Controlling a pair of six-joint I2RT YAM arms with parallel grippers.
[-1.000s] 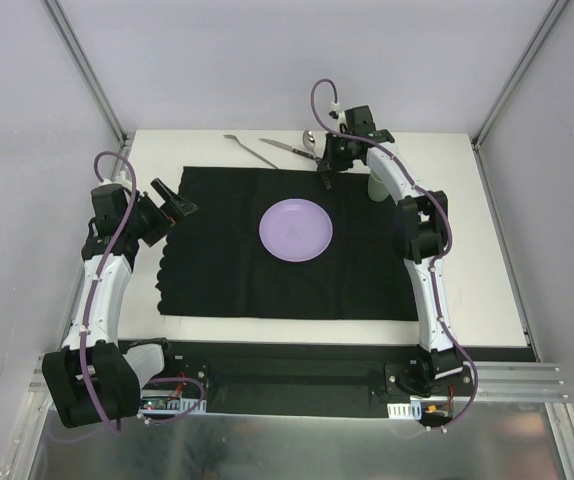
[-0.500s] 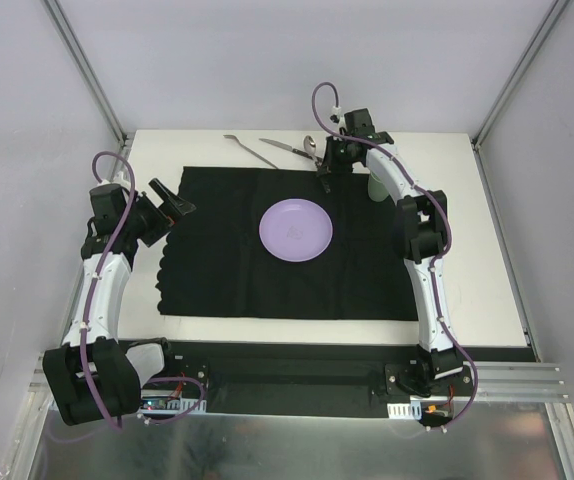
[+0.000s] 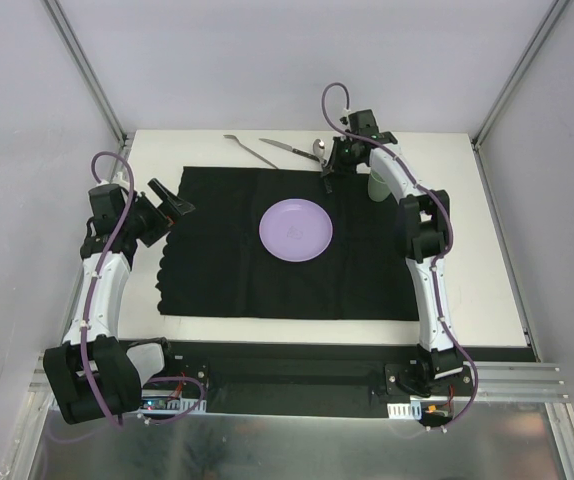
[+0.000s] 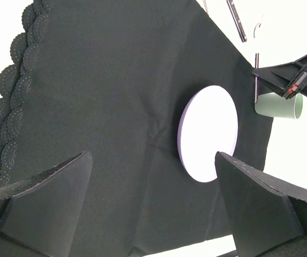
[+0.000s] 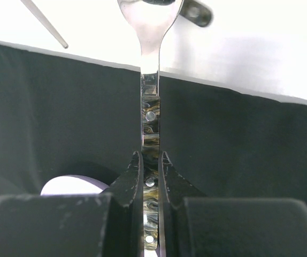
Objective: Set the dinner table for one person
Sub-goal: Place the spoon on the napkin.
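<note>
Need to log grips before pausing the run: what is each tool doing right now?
Left tool: open, holding nothing.
Right tool: closed on the spoon handle.

Diffuse, even lighting; shadows on the dinner table are faint and soft. Left wrist view: the plate is overexposed to blank white. Right wrist view: the polished utensil carries mottled reflections; its far end is out of focus.
</note>
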